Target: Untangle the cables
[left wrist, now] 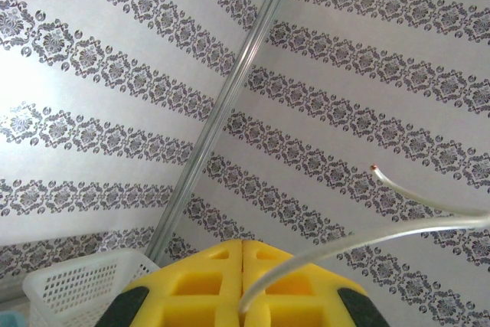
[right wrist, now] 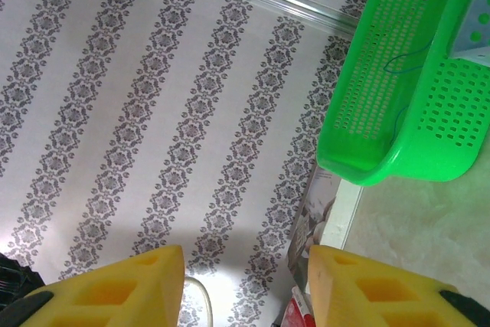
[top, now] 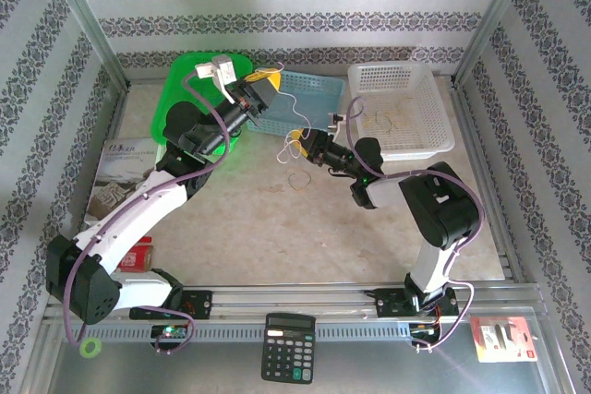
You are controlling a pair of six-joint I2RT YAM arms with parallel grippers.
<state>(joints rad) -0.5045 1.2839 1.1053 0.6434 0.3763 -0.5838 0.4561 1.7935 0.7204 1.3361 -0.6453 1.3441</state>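
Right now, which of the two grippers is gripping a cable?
The left gripper: its yellow fingers are pressed together on a whitish cable that curves away from them. The right gripper stands open, with a clear gap.

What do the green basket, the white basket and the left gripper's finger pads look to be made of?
green basket: moulded plastic, slightly glossy, with regular perforations.
white basket: probably plastic too; fine lattice walls, matte.
pads of the left gripper: likely yellow foam or soft rubber, matte with moulded recesses; which one is unclear.
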